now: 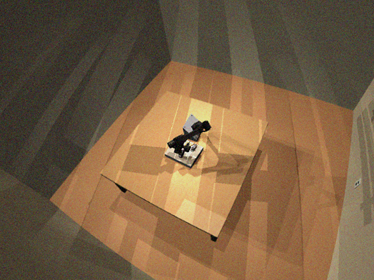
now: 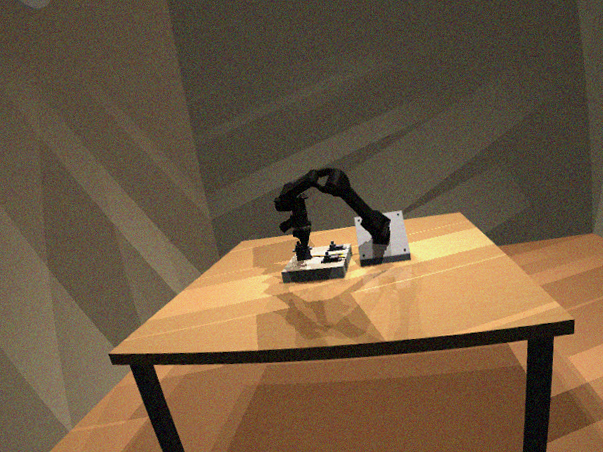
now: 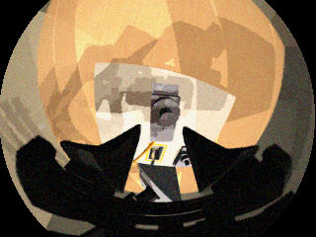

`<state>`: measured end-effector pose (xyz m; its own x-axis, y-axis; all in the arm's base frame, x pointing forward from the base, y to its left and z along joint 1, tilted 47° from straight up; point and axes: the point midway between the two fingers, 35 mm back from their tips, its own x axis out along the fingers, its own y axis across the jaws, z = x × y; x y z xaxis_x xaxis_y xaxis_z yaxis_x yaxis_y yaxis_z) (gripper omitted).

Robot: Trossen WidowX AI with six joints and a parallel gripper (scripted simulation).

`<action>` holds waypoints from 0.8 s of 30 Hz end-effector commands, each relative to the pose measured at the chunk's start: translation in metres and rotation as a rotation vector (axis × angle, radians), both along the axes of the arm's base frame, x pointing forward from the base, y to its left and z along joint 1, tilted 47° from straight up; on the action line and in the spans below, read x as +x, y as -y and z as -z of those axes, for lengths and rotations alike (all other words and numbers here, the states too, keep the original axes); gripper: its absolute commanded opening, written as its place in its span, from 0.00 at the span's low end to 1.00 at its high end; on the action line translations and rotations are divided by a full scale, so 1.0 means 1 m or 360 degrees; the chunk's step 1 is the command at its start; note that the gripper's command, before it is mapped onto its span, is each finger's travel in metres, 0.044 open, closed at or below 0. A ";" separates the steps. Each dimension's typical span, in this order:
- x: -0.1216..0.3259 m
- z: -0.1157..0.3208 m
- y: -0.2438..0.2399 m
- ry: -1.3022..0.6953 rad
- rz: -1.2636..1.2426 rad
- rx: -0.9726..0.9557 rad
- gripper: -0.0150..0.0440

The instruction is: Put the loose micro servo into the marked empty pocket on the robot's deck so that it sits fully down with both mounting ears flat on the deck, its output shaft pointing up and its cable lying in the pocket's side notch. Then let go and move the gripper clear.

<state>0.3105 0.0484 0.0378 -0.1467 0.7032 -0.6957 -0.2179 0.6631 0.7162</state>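
Looking between the fingers of the hand [image 3: 161,129], you see the micro servo [image 3: 161,184] standing on the near left part of the grey deck [image 2: 316,271]. The fingers are half closed around it; you cannot tell if they already press it. The deck lies on the worktop [image 2: 391,310], and behind it is the arm's base plate [image 2: 397,238]

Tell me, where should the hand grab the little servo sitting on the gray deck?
Probably by its blocky body, pinched across two flat sides, coming straight down from above. The micro servo sits on the deck directly under the hand, with a finger on either side of it, so a top-down pinch looks easiest. Its ears are too small to make out.
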 end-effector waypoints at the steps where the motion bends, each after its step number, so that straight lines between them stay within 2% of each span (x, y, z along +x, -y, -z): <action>1: 0.000 0.000 -0.001 -0.0006 0.0008 0.0004 0.56; 3: 0.000 0.000 -0.001 -0.0006 0.0008 0.0004 0.47; 9: 0.000 0.000 -0.001 -0.0006 0.0008 0.0004 0.40; 12: 0.001 -0.003 0.003 -0.0006 0.0008 0.0003 0.26; 24: -0.003 -0.022 0.020 -0.0007 0.0008 0.0002 0.25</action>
<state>0.3069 0.0307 0.0571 -0.1514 0.7076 -0.6902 -0.2019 0.6614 0.7224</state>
